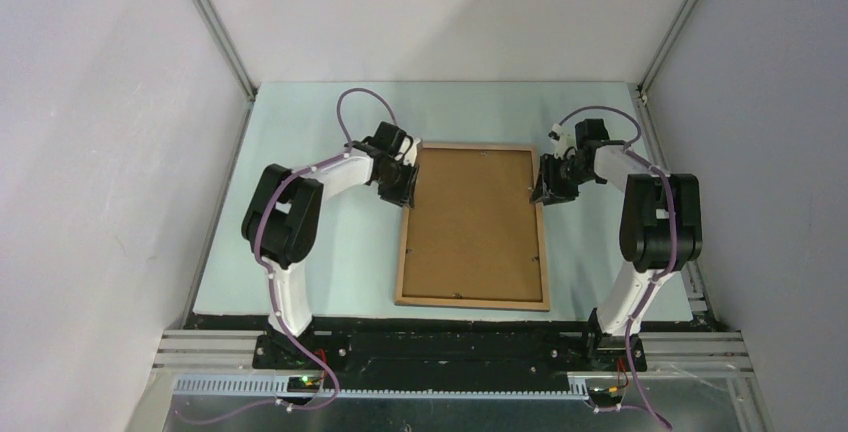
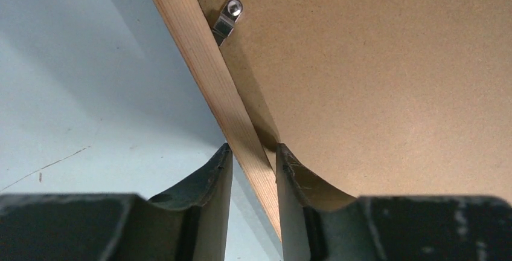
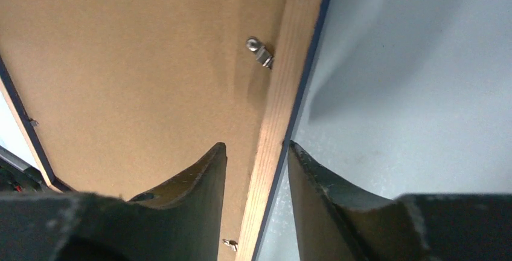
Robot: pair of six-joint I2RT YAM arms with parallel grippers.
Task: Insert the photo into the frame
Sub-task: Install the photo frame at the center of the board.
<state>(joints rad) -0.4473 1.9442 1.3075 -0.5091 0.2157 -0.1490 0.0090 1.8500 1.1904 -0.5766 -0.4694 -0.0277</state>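
Pale tabletop [image 1: 320, 252], frame [image 1: 472, 302] back-up w/ backing board [image 1: 470, 222] on, photo unseen, I'd guess inside; left gripper [image 2: 252, 147] straddles one long side, can't tell if clamped, right gripper [image 3: 256, 145] slack round the other.

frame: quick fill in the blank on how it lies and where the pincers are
The frame lies face ___ on the table. The left pincer straddles its ___ rail. The right pincer has its jaws ___ around the other rail.
Missing: down; left; open.
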